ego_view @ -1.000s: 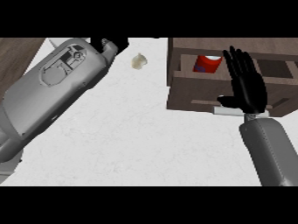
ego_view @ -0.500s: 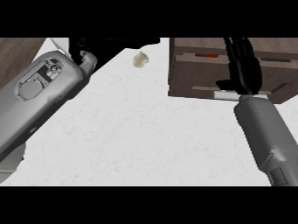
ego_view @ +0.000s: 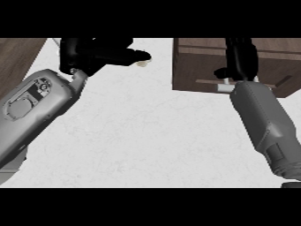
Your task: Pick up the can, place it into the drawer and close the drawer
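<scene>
The wooden drawer (ego_view: pixel 198 70) shows at the top right, with only its brown front and top face visible. The can is out of sight. My right hand (ego_view: pixel 241 55) lies flat against the drawer front, its fingers straight and pointing away from me, running up to the view's top edge. It holds nothing. My left hand (ego_view: pixel 91 52) hangs at the top left above the white counter (ego_view: pixel 146 132), fingers relaxed and thumb pointing right, with nothing in it.
A small beige object (ego_view: pixel 141 64) lies on the counter just beside my left thumb. A dark wooden surface (ego_view: pixel 9 62) borders the counter at the far left. Both grey forearms cross the white counter from below.
My right hand has pushed forward against the drawer, which has slid in; the red can inside is no longer visible. My left forearm and hand have shifted left and lower in the view.
</scene>
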